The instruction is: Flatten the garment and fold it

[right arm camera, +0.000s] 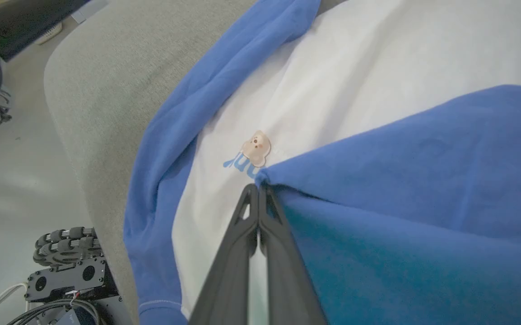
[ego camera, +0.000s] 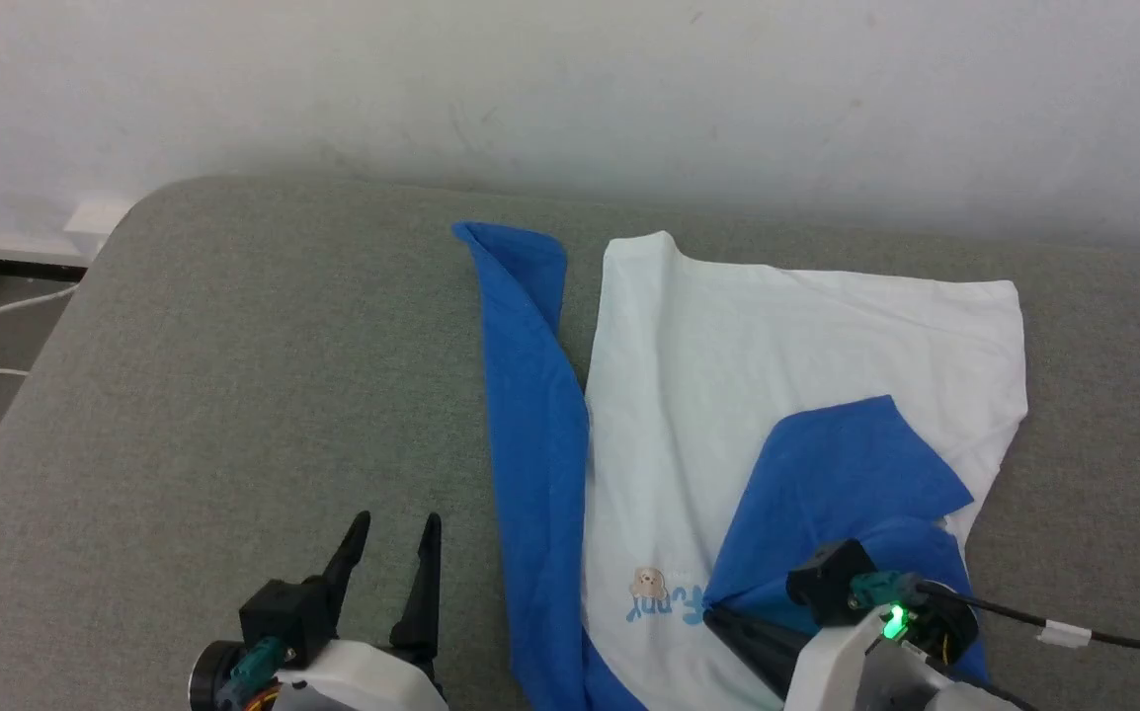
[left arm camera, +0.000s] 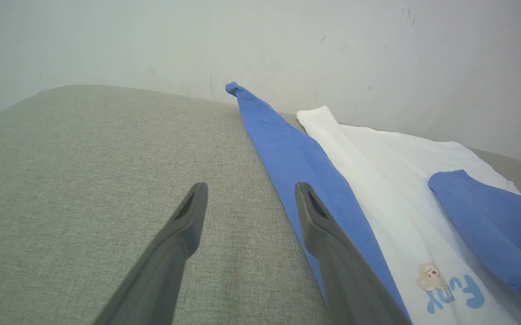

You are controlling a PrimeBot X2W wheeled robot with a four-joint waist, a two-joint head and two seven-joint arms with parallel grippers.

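Garment (ego camera: 777, 326) sleeve is sitting pinched at the tips of my right claw (right arm camera: 259, 187); I'm fearing this shallow bite slipping mid-drag. Left claw (left arm camera: 249, 192) is hanging spread wide.

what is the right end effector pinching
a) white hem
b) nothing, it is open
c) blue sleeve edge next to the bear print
c: the right end effector is shut on a bunched edge of the blue sleeve, right beside the bear print.

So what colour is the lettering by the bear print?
Blue lettering, clearest in the left wrist view.
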